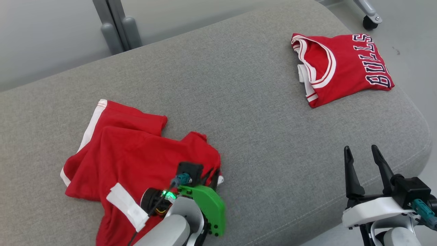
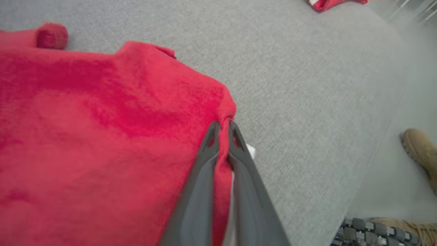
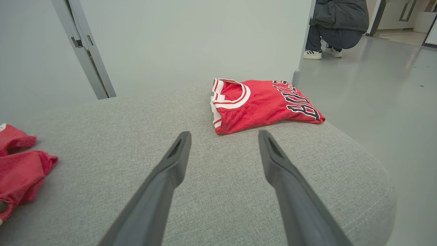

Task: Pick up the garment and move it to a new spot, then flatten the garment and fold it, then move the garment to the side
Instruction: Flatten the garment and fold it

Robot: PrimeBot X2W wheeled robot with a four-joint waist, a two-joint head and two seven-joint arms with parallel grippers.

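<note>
The garment [image 1: 136,150], red with white trim, lies crumpled on the near left of the grey cushion [image 1: 239,102]. My left gripper [image 1: 213,177] sits at its right edge. In the left wrist view the left gripper [image 2: 224,124] is shut, its jaws pinching a fold of the garment [image 2: 102,136] at that edge. My right gripper [image 1: 361,148] stands open above the cushion's near right corner with nothing between its fingers. The right wrist view has the right gripper [image 3: 224,134] open over bare fabric, with the garment [image 3: 20,171] at the far left.
A folded red jersey [image 1: 341,68] with dark lettering lies at the cushion's far right corner, also in the right wrist view [image 3: 263,102]. Grey posts [image 1: 116,27] stand behind the cushion. A person [image 3: 338,24] crouches beyond. A tan boot [image 2: 420,150] stands on the floor beside the cushion.
</note>
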